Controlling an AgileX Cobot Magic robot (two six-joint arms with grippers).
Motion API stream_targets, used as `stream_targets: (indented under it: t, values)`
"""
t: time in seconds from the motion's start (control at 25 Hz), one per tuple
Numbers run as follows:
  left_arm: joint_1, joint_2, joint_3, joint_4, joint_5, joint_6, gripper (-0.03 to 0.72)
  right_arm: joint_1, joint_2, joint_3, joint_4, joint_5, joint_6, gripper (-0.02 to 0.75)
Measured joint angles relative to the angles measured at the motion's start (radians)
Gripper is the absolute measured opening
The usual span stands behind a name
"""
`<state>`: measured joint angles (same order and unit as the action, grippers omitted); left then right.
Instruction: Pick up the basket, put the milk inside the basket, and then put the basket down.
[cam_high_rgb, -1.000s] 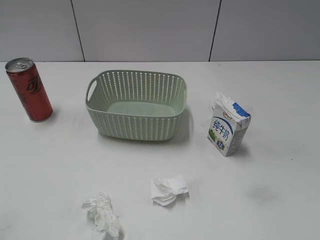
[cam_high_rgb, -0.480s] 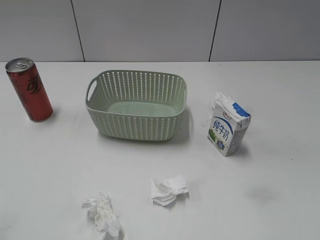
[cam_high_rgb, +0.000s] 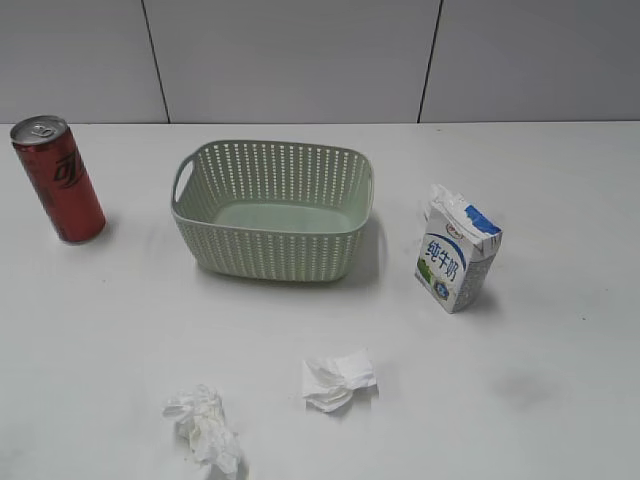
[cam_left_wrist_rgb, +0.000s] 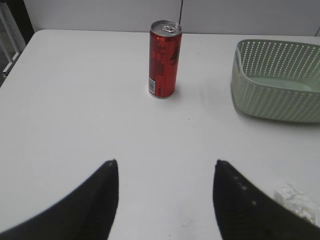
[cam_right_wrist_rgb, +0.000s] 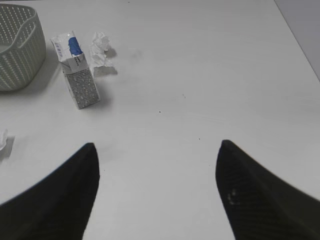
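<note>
The pale green basket (cam_high_rgb: 272, 208) stands empty on the white table, mid-back in the exterior view. It also shows at the right edge of the left wrist view (cam_left_wrist_rgb: 278, 80) and the left edge of the right wrist view (cam_right_wrist_rgb: 17, 45). The milk (cam_high_rgb: 456, 250), a white carton with a blue corner, stands upright to the right of the basket; in the right wrist view (cam_right_wrist_rgb: 77, 70) it stands far ahead on the left. My left gripper (cam_left_wrist_rgb: 165, 162) is open and empty over bare table. My right gripper (cam_right_wrist_rgb: 156, 145) is open and empty. Neither gripper shows in the exterior view.
A red soda can (cam_high_rgb: 58, 178) stands upright at the far left, ahead in the left wrist view (cam_left_wrist_rgb: 163, 59). Two crumpled white tissues (cam_high_rgb: 338, 380) (cam_high_rgb: 205, 428) lie at the table's front. Another tissue (cam_right_wrist_rgb: 100, 49) lies beside the milk. The table's right edge (cam_right_wrist_rgb: 296, 40) is near.
</note>
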<state>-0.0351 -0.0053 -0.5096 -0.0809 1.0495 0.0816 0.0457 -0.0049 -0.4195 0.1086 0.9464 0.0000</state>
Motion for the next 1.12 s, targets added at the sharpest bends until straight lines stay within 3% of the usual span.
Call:
stream_targets:
  t: [0.28,0.36,0.52,0.76,0.96,1.12]
  values:
    - [0.000,0.000,0.000,0.001,0.000,0.000,0.460,0.000,0.000,0.000,0.000,0.000,0.000,0.554]
    - [0.000,0.013,-0.008,0.001,-0.017,0.000,0.496,0.000,0.000,0.000,0.000,0.000,0.000,0.554]
    - [0.003,0.106,-0.059,0.014,-0.183,0.000,0.625,0.000,0.000,0.000,0.000,0.000,0.000,0.554]
    - [0.004,0.386,-0.144,0.047,-0.475,0.000,0.658,0.000,0.000,0.000,0.000,0.000,0.000,0.554]
    - [-0.008,0.697,-0.328,0.023,-0.494,0.001,0.658,0.000,0.000,0.000,0.001,0.000,0.000,0.554]
    - [-0.084,0.920,-0.531,0.000,-0.394,0.004,0.658,0.000,0.000,0.000,0.001,0.000,0.000,0.554]
